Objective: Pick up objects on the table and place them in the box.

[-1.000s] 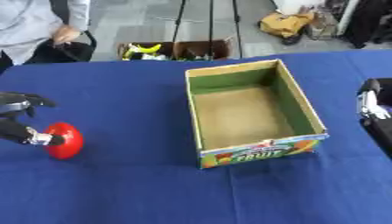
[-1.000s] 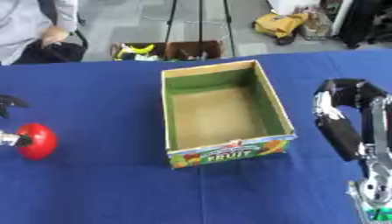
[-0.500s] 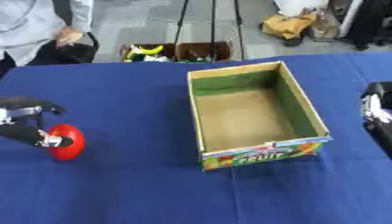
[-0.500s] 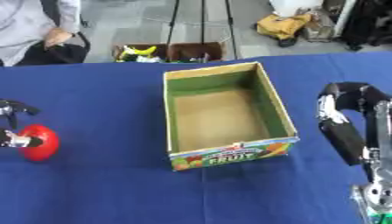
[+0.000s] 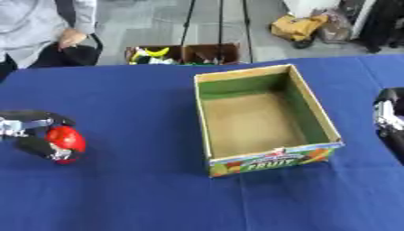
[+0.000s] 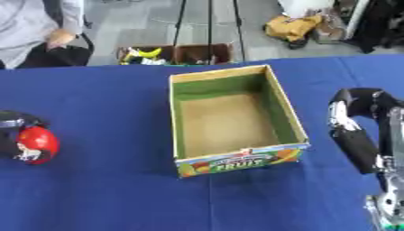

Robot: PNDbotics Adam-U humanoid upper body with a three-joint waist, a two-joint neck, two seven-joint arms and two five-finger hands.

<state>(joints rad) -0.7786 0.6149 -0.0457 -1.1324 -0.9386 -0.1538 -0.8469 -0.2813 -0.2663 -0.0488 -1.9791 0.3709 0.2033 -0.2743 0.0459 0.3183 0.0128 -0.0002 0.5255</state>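
Left hand (image 5: 31, 135) curled round red ball (image 5: 66, 139) at desk (image 5: 142, 189) left edge; box (image 5: 264, 160) well right, empty.

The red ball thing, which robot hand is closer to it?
Left. The left hand curls round the red object; the right hand is far off, beyond the box.

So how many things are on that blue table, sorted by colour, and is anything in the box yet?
Red: 1, the red object, with the left hand curled round it.
Green and tan: 1, the open box, with nothing inside.
Total: 2.
The right hand waits by the table's right edge.
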